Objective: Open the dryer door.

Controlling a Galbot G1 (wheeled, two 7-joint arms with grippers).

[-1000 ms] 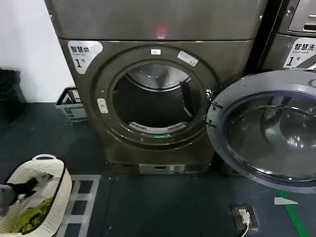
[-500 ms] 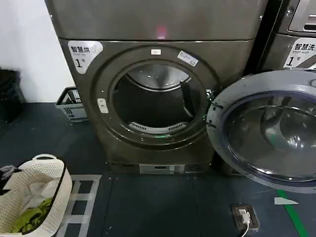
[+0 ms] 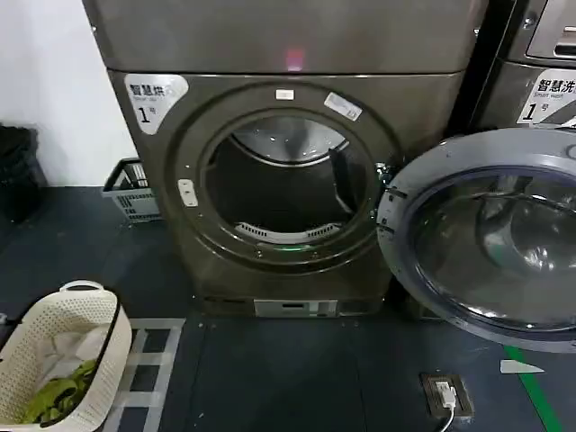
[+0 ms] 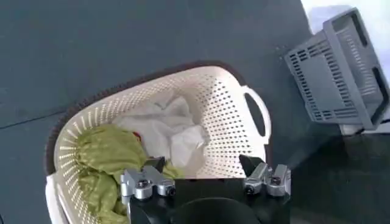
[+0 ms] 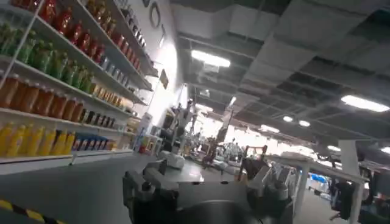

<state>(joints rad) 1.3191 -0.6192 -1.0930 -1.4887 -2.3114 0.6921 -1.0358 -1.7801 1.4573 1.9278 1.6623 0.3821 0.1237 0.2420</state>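
Observation:
The grey-brown dryer (image 3: 288,63) faces me, its round door (image 3: 490,238) swung fully open to the right on its hinge. The drum opening (image 3: 283,193) is exposed and looks dark inside. My left gripper (image 4: 206,176) hangs open over a cream laundry basket (image 4: 231,115), with nothing between its fingers. My right gripper (image 5: 204,182) points away into the room, open, holding nothing.
The cream basket (image 3: 85,290) with green and white clothes sits on the floor at the front left. A grey crate (image 3: 130,191) stands by the wall left of the dryer. A second machine (image 3: 540,72) is at the right. A floor socket (image 3: 445,394) lies below the door.
The left gripper, seen over the basket in the head view earlier, has drawn off to the left and out of that view. The dryer door has not moved.

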